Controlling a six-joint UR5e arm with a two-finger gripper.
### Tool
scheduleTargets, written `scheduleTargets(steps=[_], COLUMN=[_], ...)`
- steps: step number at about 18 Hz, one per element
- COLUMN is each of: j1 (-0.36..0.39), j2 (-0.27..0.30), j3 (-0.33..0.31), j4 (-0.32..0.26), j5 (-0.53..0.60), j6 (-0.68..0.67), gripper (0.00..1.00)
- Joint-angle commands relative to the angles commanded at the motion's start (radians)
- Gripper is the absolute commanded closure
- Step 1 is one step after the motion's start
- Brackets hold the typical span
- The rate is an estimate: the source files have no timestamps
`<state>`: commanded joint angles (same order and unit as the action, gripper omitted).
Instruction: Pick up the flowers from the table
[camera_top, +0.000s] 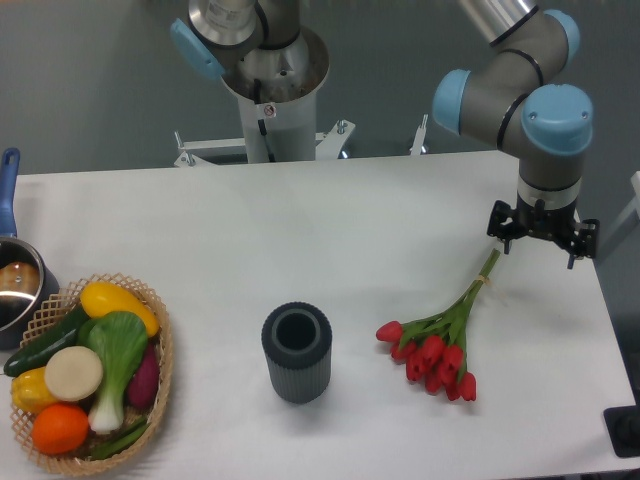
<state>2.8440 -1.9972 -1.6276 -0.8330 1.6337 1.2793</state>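
The gripper (541, 243) sits over the stem ends; it is open, not clenched. The flowers (437, 343), red buds on tied green stems, lie flat on the white worktop (330, 230) beside a dark cup (297, 352).

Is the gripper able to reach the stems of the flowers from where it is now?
Probably yes. The gripper hangs just beside the stem ends of the flowers, which lie flat on the table. Nothing lies between them; the dark cup stands well apart.
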Motion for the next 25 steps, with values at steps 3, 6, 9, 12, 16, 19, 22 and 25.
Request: scheduleTargets(steps=[3,6,9,12,16,19,22,25], j1=[-0.003,-0.006,-0.011,-0.012,-0.066,-0.113,-0.146,-0.156], j2=[0.0,-0.003,-0.023,-0.034,-0.054,-0.071,-0.081,-0.087], j3=[-0.005,-0.012,-0.028,-0.04,-0.038,-0.044,-0.045,-0.043], j4=[0.0,0.005,0.055,0.081,0.081,0.08,0.078,0.078], j5=[0.0,-0.006,-0.006,-0.006,-0.006,-0.003,0.0,0.0], j6=[-0.002,-0.003,-0.005,-0.011,-0.011,-0.015,-0.02,-0.037], gripper=[0.0,0.0,0.0,0.0,0.0,0.0,0.0,0.0])
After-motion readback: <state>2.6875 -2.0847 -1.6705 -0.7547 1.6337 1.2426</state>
